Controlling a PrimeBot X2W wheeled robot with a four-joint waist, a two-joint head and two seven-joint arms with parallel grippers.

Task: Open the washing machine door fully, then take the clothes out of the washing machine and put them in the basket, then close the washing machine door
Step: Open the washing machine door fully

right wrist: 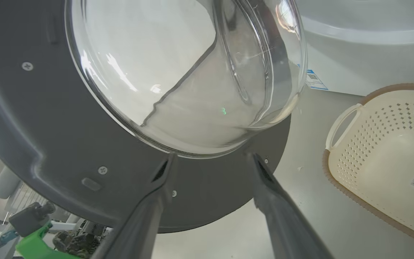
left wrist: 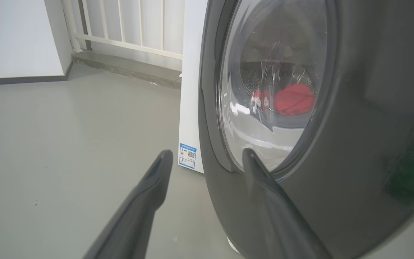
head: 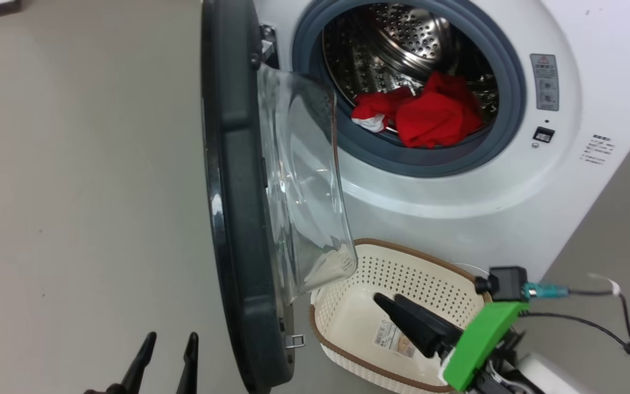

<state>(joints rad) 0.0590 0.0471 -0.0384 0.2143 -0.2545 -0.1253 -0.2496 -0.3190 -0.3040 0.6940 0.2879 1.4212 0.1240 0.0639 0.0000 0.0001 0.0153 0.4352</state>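
Observation:
The washing machine door [head: 238, 191] stands open, edge-on, its glass bowl facing the white washing machine [head: 566, 164]. Red clothes [head: 430, 115] with a white patch lie at the front of the steel drum. The cream basket [head: 419, 273] sits on the floor below the opening, holding just its paper sticker. My right gripper [head: 389, 298] hovers over the basket, open and holding nothing; in its wrist view the right gripper [right wrist: 212, 160] points at the door's inner side [right wrist: 49, 126], with the basket [right wrist: 372, 151] to the right. My left gripper [head: 167, 342] is open outside the door [left wrist: 354, 126]; the clothes [left wrist: 293, 99] show through the glass.
Grey floor spreads left of the door. A white railing [left wrist: 120, 28] and a low step run along the far wall. Black cables [head: 621, 334] trail on the floor right of my right wrist. A small blue label [left wrist: 187, 155] marks the machine's side.

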